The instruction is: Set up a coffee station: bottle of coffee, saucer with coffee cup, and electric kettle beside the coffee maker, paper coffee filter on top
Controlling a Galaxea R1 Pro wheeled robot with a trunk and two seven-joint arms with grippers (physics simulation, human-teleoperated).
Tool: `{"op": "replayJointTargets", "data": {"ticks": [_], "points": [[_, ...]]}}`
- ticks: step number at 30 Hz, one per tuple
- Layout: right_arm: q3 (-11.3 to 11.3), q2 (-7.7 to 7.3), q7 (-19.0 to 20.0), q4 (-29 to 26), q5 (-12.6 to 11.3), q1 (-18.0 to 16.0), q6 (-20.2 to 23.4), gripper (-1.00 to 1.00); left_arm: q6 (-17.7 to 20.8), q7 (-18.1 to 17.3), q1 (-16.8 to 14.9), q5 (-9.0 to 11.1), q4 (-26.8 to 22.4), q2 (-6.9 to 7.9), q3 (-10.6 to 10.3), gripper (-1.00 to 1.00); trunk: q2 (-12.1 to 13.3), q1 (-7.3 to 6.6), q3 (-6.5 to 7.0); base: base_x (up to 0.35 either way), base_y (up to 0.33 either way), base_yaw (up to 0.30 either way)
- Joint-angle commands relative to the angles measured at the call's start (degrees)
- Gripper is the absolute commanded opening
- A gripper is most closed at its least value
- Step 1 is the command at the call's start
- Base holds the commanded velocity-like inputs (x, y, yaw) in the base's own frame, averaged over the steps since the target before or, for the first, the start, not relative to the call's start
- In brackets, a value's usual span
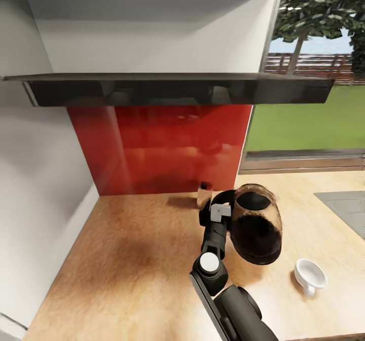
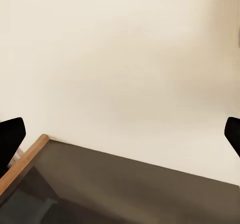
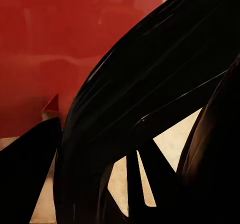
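The right pincer (image 1: 219,210) is gripping the black loop handle of the clear glass-bodied electric kettle (image 1: 256,227), tilted over the beige speckled worktop (image 1: 126,260). At four o'clock, the small white coffee cup (image 1: 310,275) is standing upright; most placements are remaining.

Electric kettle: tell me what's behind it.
Behind the electric kettle stand the red backsplash and the window sill. A small dark-topped object sits beside the handle; the kettle hides the counter directly behind.
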Motion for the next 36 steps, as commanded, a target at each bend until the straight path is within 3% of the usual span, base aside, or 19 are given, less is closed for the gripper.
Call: {"op": "replayJointTargets", "data": {"ticks": [1,22,28,36], "points": [[0.08,0.00,-0.20,-0.01,0.46,-0.07,0.60,-1.00,0.15,0.11,-0.06,0.49,0.03,-0.01,-0.50,1.00,-0.13,0.00,-0.12,-0.320,0.000,0.000],[0.27,0.00,-0.26,0.07,0.46,-0.07,0.60,-1.00,0.15,0.20,-0.06,0.52,0.03,-0.01,-0.38,1.00,-0.13,0.00,0.15,-0.334,0.000,0.000],[2.82,0.00,-0.32,0.07,0.46,-0.07,0.57,-1.00,0.21,0.20,-0.06,0.56,0.03,-0.01,-0.35,1.00,-0.13,0.00,0.66,-0.335,0.000,0.000],[3.36,0.00,-0.37,0.07,0.52,-0.07,0.55,-1.00,0.24,0.20,-0.06,0.60,0.03,-0.01,-0.32,1.00,-0.13,0.00,1.37,-0.335,0.000,0.000]]}}
